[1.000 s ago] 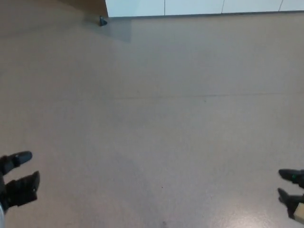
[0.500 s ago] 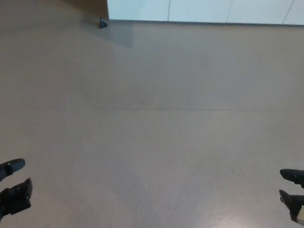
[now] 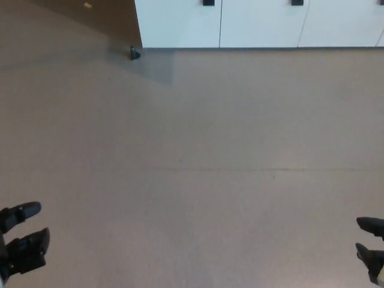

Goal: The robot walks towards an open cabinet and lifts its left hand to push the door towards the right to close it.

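White cabinet fronts (image 3: 258,24) run along the top edge of the head view, with small dark handles near the picture's top. No open door shows in this frame. My left hand (image 3: 21,240) hangs low at the bottom left, fingers apart and holding nothing. My right hand (image 3: 372,249) shows only as two black fingertips at the bottom right edge, also apart with nothing between them. Both hands are far from the cabinets, with a wide stretch of floor between.
A brown patch of shaded floor lies at the top left beside the cabinets. A small dark doorstop (image 3: 134,53) sits on the grey-brown floor (image 3: 198,168) at the cabinet's left corner. A thin floor seam runs across the middle.
The whole picture has shifted down: the cabinets show more of themselves and their handles have come into view, so the camera has moved closer or tilted up. Both hands stay low at the edges.
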`<state>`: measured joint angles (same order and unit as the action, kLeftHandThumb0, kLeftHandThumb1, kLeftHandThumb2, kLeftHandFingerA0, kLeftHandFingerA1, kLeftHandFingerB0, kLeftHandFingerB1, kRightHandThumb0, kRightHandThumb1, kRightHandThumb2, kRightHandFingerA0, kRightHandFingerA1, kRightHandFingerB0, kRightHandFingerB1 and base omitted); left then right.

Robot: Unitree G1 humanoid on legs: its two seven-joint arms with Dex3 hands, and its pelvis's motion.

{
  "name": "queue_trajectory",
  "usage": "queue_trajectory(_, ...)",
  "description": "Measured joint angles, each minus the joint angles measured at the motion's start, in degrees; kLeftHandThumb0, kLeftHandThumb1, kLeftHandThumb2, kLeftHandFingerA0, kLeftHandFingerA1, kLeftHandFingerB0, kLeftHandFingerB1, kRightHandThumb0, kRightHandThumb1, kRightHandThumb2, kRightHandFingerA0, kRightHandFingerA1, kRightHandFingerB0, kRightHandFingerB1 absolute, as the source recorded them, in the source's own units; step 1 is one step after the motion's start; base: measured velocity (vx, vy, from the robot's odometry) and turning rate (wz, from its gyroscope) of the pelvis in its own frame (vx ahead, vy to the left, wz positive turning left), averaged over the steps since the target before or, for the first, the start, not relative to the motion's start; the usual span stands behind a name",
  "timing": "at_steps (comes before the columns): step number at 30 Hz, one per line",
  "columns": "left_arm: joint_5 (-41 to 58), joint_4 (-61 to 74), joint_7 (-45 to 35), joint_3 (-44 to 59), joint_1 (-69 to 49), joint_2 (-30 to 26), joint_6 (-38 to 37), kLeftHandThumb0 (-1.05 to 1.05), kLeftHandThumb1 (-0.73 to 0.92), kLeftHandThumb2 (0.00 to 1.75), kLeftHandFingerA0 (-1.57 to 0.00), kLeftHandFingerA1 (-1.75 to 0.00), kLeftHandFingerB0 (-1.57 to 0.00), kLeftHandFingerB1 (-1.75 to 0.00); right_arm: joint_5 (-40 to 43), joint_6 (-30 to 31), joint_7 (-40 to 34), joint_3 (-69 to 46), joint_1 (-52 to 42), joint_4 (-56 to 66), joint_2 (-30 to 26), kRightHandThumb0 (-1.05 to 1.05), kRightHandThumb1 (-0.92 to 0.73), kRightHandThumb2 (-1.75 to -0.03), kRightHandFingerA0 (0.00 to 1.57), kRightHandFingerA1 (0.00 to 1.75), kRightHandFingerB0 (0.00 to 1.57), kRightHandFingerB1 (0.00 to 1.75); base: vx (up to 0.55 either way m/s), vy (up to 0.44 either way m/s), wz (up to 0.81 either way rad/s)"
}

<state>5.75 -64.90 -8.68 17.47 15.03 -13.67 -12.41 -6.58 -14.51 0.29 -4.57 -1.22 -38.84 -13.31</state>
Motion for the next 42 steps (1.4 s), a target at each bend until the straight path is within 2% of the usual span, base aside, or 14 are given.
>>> queue_trajectory(16,-0.9,-0.6,1.2,-2.9,-0.7,-0.6,-1.7,-0.35,0.26,1.06,-0.54,-0.62,-0.50,-0.75,-0.6,0.2,-0.1,2.1,-0.1,-0.1,0.0,-0.35,-0.75,-0.61,0.71,0.49,0.51,0.42,0.39,0.052,-0.02)
queue_trajectory(25,-1.2,-0.6,1.7,-4.2,-1.1,-0.7,-2.2,-0.38,0.26,1.05,-0.57,-0.62,-0.51,-0.75,-1.1,0.2,-0.2,2.7,0.0,-0.8,-0.5,-0.34,-0.74,-0.61,0.69,0.49,0.52,0.42,0.34,-0.185,0.20)
queue_trajectory(26,-1.2,-0.6,1.7,-4.2,-1.1,-0.7,-2.2,-0.39,0.24,1.07,-0.65,-0.49,-0.50,-0.75,-1.1,0.2,-0.2,2.7,0.0,-0.8,-0.5,-0.34,-0.75,-0.61,0.69,0.48,0.51,0.41,0.51,-0.209,0.34)
queue_trajectory(42,-2.3,-0.7,2.5,-6.2,-1.1,-1.1,-4.1,-0.38,0.24,1.08,-0.69,-0.52,-0.51,-0.75,-2.2,-0.2,-0.5,4.2,0.1,-0.8,-1.2,-0.34,-0.74,-0.61,0.69,0.49,0.51,0.42,0.35,-0.050,-0.06)
